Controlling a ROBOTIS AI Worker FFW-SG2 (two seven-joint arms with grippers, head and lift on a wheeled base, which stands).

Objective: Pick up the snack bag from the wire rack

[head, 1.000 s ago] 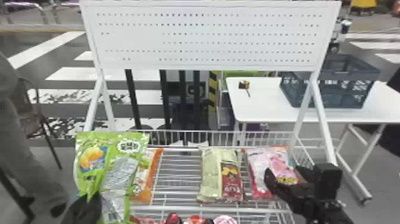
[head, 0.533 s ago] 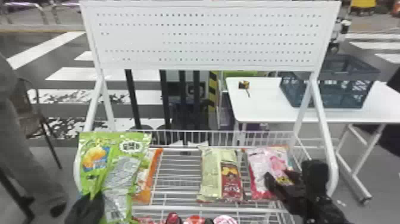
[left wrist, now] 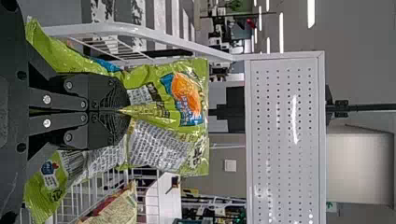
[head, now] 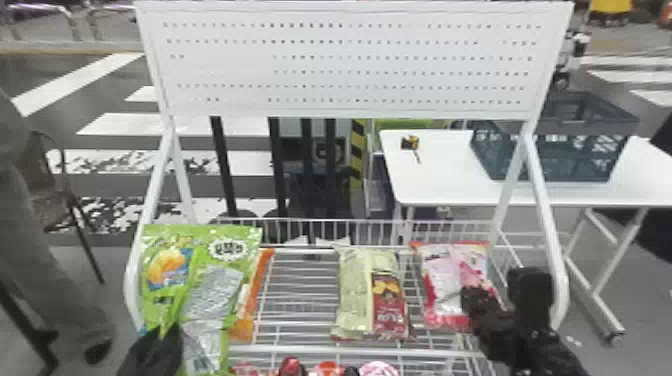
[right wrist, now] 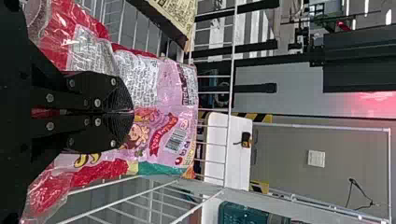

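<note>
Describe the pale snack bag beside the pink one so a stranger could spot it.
Find the white perforated board, then drop to the wire rack below it. Between the orange bag and the pink bag lies a pale yellow-green bag. Unlike those neighbours, it carries a dark red block at its lower right.

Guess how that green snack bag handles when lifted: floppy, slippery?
The green snack bag will probably be floppy: it creases where the left gripper pinches it. Its shiny film looks slippery, so a looser pinch might slide.
</note>
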